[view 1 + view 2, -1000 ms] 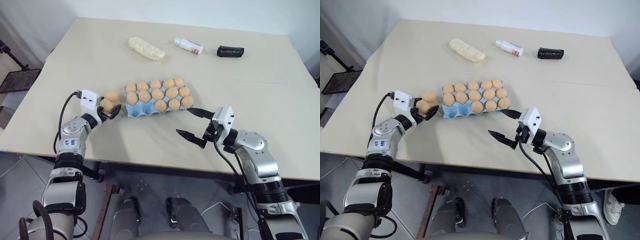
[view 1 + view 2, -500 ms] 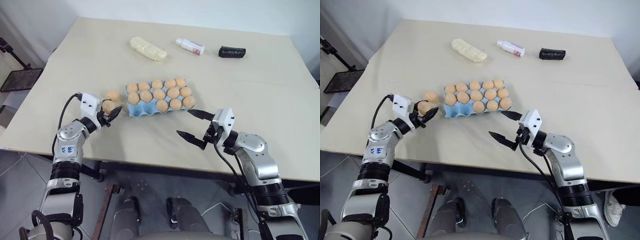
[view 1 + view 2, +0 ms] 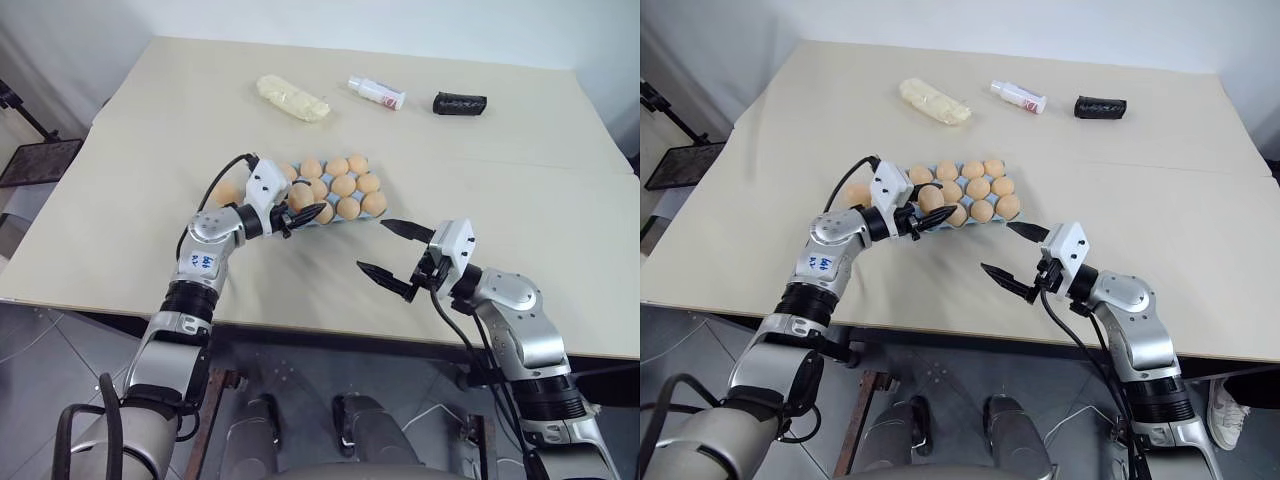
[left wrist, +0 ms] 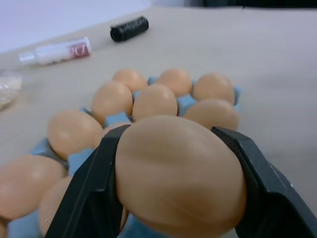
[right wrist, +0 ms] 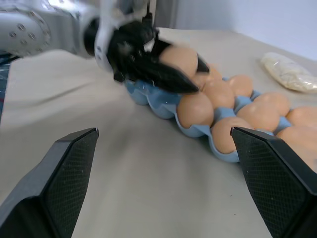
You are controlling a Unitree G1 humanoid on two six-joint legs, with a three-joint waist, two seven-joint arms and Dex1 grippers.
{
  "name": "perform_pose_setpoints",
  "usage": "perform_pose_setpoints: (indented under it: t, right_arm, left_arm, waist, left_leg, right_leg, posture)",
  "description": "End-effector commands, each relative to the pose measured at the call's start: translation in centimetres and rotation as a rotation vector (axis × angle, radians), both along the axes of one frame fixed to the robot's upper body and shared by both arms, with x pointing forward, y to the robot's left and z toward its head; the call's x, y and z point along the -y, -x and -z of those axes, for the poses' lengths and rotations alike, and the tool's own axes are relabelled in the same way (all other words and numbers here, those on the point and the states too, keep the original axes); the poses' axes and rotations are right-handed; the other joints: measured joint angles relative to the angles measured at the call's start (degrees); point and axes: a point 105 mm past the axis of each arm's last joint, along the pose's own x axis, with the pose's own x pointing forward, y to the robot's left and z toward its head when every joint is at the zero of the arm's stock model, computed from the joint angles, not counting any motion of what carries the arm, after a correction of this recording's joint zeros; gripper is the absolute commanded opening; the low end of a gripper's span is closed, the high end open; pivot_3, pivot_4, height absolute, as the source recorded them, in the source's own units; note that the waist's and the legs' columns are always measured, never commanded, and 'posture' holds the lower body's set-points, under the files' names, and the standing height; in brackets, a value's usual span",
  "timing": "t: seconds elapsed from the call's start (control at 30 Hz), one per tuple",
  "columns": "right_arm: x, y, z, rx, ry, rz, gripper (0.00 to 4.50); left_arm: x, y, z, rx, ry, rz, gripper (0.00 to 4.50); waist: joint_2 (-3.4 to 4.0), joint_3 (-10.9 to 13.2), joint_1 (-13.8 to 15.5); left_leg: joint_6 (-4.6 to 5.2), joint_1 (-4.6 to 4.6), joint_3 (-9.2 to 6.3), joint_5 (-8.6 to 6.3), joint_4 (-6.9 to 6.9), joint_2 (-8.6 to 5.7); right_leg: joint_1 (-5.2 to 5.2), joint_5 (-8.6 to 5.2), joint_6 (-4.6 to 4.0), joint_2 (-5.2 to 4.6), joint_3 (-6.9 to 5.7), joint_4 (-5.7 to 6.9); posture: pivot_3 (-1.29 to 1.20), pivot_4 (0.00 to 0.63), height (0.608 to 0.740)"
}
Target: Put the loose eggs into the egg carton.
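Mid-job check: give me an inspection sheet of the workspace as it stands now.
Surface: beige table.
Job's things: blue egg carton almost full; one loose egg on the table left of it.
Clutter: pale yellow bundle, small bottle, black roll at the far side.
Pincers: left pincer shut on an egg over the carton; right pincer open, empty.
Cables: black cable on the left wrist.
Surroundings: tiled floor.

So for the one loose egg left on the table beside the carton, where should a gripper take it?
Across the middle of the loose egg, one finger on each side. It lies on the table left of the egg carton, so probably come from its open left side, away from the left gripper, which already holds an egg.
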Motion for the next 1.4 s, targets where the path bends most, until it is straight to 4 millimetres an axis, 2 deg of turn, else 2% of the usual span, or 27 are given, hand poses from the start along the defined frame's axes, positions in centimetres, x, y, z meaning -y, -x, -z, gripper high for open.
perform_pose_setpoints:
  t: [0.03,0.17,0.23,0.33,0.47,0.53,0.6,0.7,0.8,0.9,1.0,1.03,1.07,1.13,1.23,1.27,1.4]
  right_arm:
    - [0.6,0.4,-1.5,0.058,-0.012,0.033,4.50]
    - [0.6,0.7,-1.5,0.057,-0.016,0.042,4.50]
    - [0.6,0.8,-1.5,0.054,-0.019,0.040,4.50]
    - [0.3,1.0,-1.5,0.045,-0.021,0.014,4.50]
    - [-0.4,1.1,-1.5,0.034,-0.021,-0.044,4.50]
    - [-0.9,0.8,-1.5,0.032,-0.023,-0.071,4.50]
    - [-1.3,0.6,-1.5,0.030,-0.023,-0.091,4.50]
    - [-1.8,0.4,-1.8,0.046,-0.033,-0.116,4.50]
    - [-1.9,0.3,-2.0,0.056,-0.047,-0.126,4.50]
    - [-2.0,0.3,-1.8,0.056,-0.045,-0.139,4.50]
    - [-2.0,0.2,-1.7,0.054,-0.043,-0.142,4.50]
    - [-2.0,0.1,-1.8,0.054,-0.042,-0.139,4.50]
    - [-1.9,0.0,-1.9,0.055,-0.042,-0.136,4.50]
    - [-1.8,-0.1,-1.9,0.054,-0.039,-0.131,4.50]
    - [-1.7,-0.1,-1.8,0.051,-0.030,-0.130,4.50]
    - [-1.7,-0.2,-1.9,0.052,-0.027,-0.127,4.50]
    - [-1.4,-0.4,-2.2,0.065,-0.023,-0.109,4.50]
  left_arm:
    - [-0.1,-0.5,-1.3,0.052,0.023,-0.005,3.30]
    - [-0.6,0.0,-1.9,0.098,0.032,0.022,4.48]
    - [-1.2,0.4,-2.5,0.134,0.046,0.030,4.48]
    - [-3.2,1.4,-3.3,0.177,0.064,0.016,4.48]
    - [-8.2,3.2,-3.5,0.207,0.078,-0.104,4.48]
    - [-11.4,4.6,-3.1,0.206,0.090,-0.196,4.48]
    - [-13.8,5.8,-2.7,0.204,0.090,-0.280,4.48]
    - [-18.1,7.6,-1.4,0.170,0.107,-0.478,4.48]
    - [-20.2,9.4,-0.2,0.137,0.100,-0.586,4.48]
    - [-20.8,10.8,1.0,0.092,0.105,-0.616,4.48]
    - [-20.1,11.1,1.3,0.066,0.112,-0.603,4.48]
    - [-19.8,10.8,1.1,0.068,0.124,-0.600,4.48]
    - [-19.3,10.3,0.9,0.071,0.133,-0.594,4.48]
    - [-18.5,9.0,0.5,0.069,0.138,-0.584,4.48]
    - [-17.8,6.5,0.0,0.052,0.147,-0.588,4.48]
    - [-17.4,5.5,-0.3,0.055,0.150,-0.585,4.48]
    - [-16.2,1.6,-1.0,0.022,0.147,-0.583,4.48]
  waist:
    - [0.00,0.00,0.12]
    - [0.00,0.00,0.19]
    - [0.00,0.00,0.13]
    - [0.00,0.00,0.04]
    - [0.01,0.00,-0.28]
    - [0.01,0.00,-0.75]
    - [0.01,0.01,-1.04]
    - [0.00,0.00,-1.14]
    - [0.00,0.00,-1.08]
    - [-0.01,-0.01,-1.07]
    - [-0.01,-0.01,-1.09]
    - [-0.01,-0.01,-1.12]
    - [-0.01,-0.01,-1.11]
    - [-0.01,-0.01,-1.02]
    - [-0.02,-0.01,-1.00]
    - [-0.02,-0.01,-1.00]
    - [-0.02,-0.01,-0.93]
  left_leg:
    - [-0.01,-0.01,0.00,0.00,-0.01,0.03]
    - [-0.01,-0.01,0.03,-0.01,0.00,0.05]
    - [-0.02,-0.02,0.03,-0.02,0.00,0.07]
    - [-0.02,-0.01,0.05,-0.02,-0.01,0.14]
    - [-0.04,0.01,0.06,0.00,-0.07,0.25]
    - [-0.04,0.02,0.05,0.01,-0.07,0.28]
    - [-0.03,0.03,0.07,0.01,-0.07,0.28]
    - [-0.09,0.04,0.02,-0.03,-0.06,0.25]
    - [-0.17,0.04,-0.03,-0.09,-0.06,0.20]
    - [-0.17,0.03,-0.04,-0.12,-0.09,0.16]
    - [-0.17,0.02,-0.03,-0.14,-0.16,0.17]
    - [-0.18,0.02,-0.03,-0.14,-0.20,0.17]
    - [-0.18,0.02,-0.02,-0.14,-0.23,0.17]
    - [-0.18,0.03,-0.01,-0.14,-0.24,0.15]
    - [-0.18,0.02,-0.03,-0.13,-0.23,0.16]
    - [-0.18,0.04,-0.02,-0.13,-0.23,0.16]
    - [-0.15,0.02,0.03,-0.10,-0.22,0.15]
  right_leg:
    - [0.00,-0.01,-0.01,0.00,-0.01,0.00]
    - [0.00,-0.01,-0.01,-0.03,-0.02,-0.01]
    - [0.00,-0.01,-0.01,-0.03,-0.03,-0.01]
    - [0.00,-0.01,-0.01,0.00,-0.04,0.01]
    - [-0.01,-0.03,-0.05,0.04,-0.03,0.04]
    - [-0.01,-0.04,-0.05,0.03,-0.04,0.07]
    - [0.00,-0.04,-0.05,-0.03,-0.06,0.09]
    - [0.04,-0.04,-0.05,-0.10,-0.08,0.09]
    - [0.05,-0.04,-0.06,-0.17,-0.10,0.08]
    - [0.08,-0.05,-0.08,-0.29,-0.13,0.01]
    - [0.12,-0.05,-0.11,-0.37,-0.19,-0.12]
    - [0.12,-0.34,-0.65,-0.38,-0.20,-0.16]
    - [0.13,-0.53,-1.01,-0.39,-0.19,-0.18]
    - [0.14,-0.52,-0.99,-0.37,-0.19,-0.18]
    - [0.13,-0.30,-0.58,-0.29,-0.19,-0.17]
    - [0.14,-0.06,-0.15,-0.28,-0.20,-0.17]
    - [0.09,-0.02,-0.08,-0.21,-0.17,-0.18]
  posture:
    - [0.00,0.150,0.740]
    - [0.00,0.150,0.740]
    - [0.00,0.150,0.740]
    - [0.00,0.150,0.740]
    - [0.00,0.150,0.740]
    - [0.00,0.150,0.740]
    - [0.00,0.150,0.740]
    - [0.00,0.150,0.740]
    - [0.00,0.150,0.740]
    - [0.00,0.150,0.740]
    - [0.00,0.150,0.740]
    - [0.00,0.150,0.740]
    - [0.00,0.150,0.740]
    - [0.00,0.150,0.740]
    - [0.00,0.150,0.740]
    - [0.00,0.150,0.740]
    - [0.00,0.150,0.740]
